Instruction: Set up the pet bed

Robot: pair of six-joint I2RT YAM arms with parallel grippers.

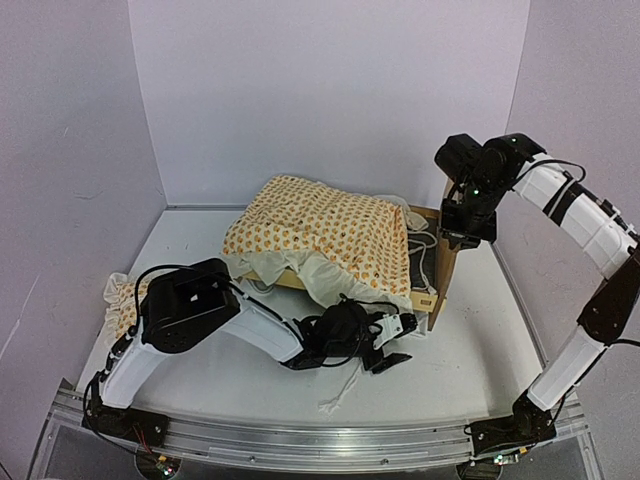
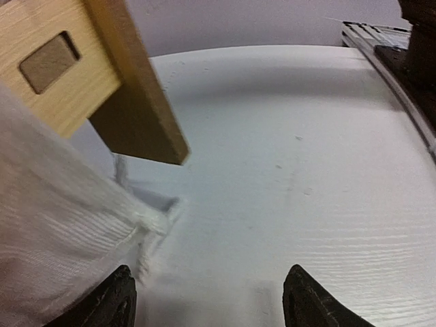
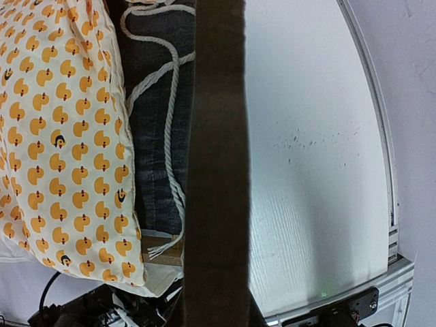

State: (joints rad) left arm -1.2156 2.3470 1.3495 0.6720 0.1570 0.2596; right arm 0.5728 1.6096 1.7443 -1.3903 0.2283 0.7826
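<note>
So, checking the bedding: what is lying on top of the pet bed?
An orange-patterned mattress covers most of the pet bed. White ties lie on the exposed dark grey base. Whatever is beneath the mattress is hidden.

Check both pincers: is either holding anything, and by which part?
Right pincer appears clamped on the pet bed, at the top edge of its upright end board. Left pincer is open, holding nothing.

Nothing can be read: no text, label, brand or number shows on the pet bed (image 1: 441, 275), and the mattress cover (image 1: 320, 225) bears only small printed orange ducks.
</note>
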